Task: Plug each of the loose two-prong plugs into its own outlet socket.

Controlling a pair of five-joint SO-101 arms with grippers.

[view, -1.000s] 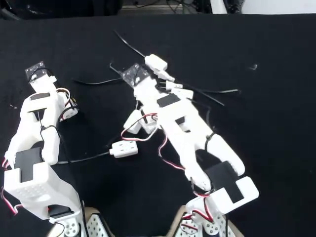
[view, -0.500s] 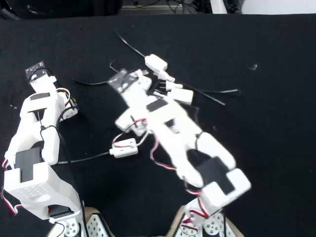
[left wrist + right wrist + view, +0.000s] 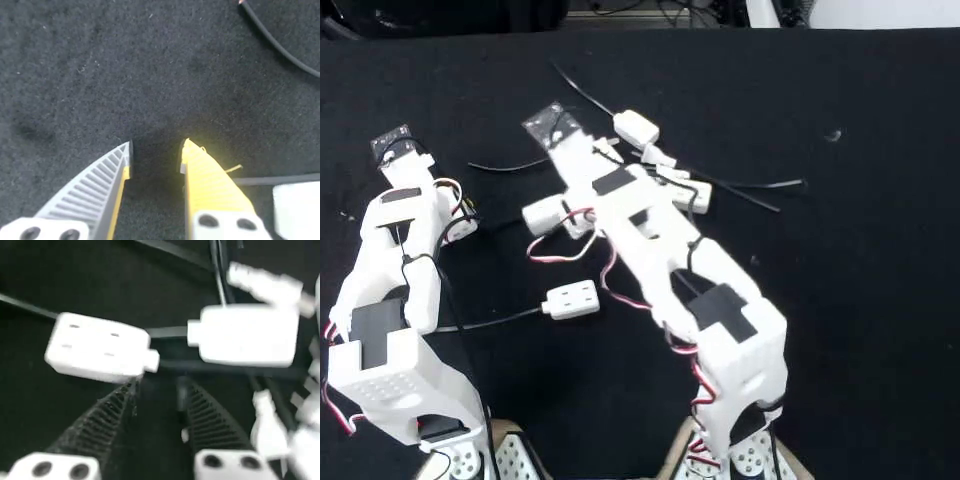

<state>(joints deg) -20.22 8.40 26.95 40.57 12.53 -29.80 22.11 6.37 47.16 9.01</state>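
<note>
A white outlet socket [image 3: 572, 300] on a black cord lies mid-table between the two arms. A second white socket block [image 3: 636, 127] lies farther back, with white two-prong plugs [image 3: 685, 190] and black cords beside it. My right gripper [image 3: 552, 125] is at the back, left of that block. It stands open [image 3: 157, 385] and empty, just short of a socket block [image 3: 97, 351] with a white adapter [image 3: 245, 335] beside it. My left gripper [image 3: 392, 143] is at the far left, open [image 3: 156, 147] over bare black cloth.
The table is covered in black cloth [image 3: 860, 250]. Thin black cords [image 3: 760, 190] trail right from the plugs, and one cord [image 3: 280, 45] crosses the left wrist view. The right arm's white links [image 3: 670, 260] stretch diagonally across the middle. Free room lies on the right side.
The right arm has swung leftward and farther back. The left arm has kept still.
</note>
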